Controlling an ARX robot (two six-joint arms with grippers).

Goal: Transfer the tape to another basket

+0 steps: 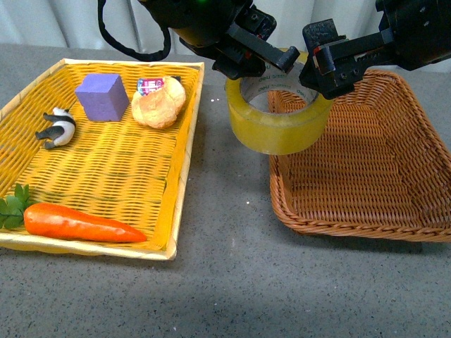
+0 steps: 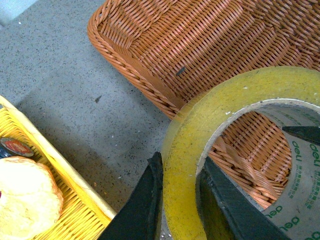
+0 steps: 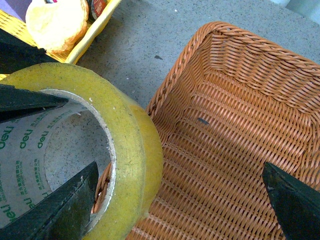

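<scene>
table (image 1: 225,282): grey, speckled. carries a shallow yellow tray (image 1: 180,176) on the left and a brown wicker basket (image 1: 352,229) on the right, well apart.

tape (image 1: 278,127): off the table, hanging over the basket's left rim. part of it is over the weave and part over the bare gap. the rim shows through its hole in the left wrist view.

left gripper (image 2: 181,160): pinched narrow on the tape's wall, one finger inside the core and one outside.

right gripper (image 3: 178,167): spread wide, gripping nothing. one finger is inside the core, the other far out over the basket.

risks (judgement):
- released here, the roll likely strikes the rim and tips or rolls out onto the table. cause: it is not yet fully inside the basket.
- the grip holds one thin wall only, so the roll could swing or slip.
- the right finger in the core could snag and drag the roll if the arms part unevenly.

count: baskets 1, trays 1, carrot (image 1: 81,223) 1, tape 1, purple cube (image 1: 103,97) 1, bun (image 1: 158,104) 1, toy panda (image 1: 58,128) 1, small packet (image 1: 149,86) 1.
</scene>
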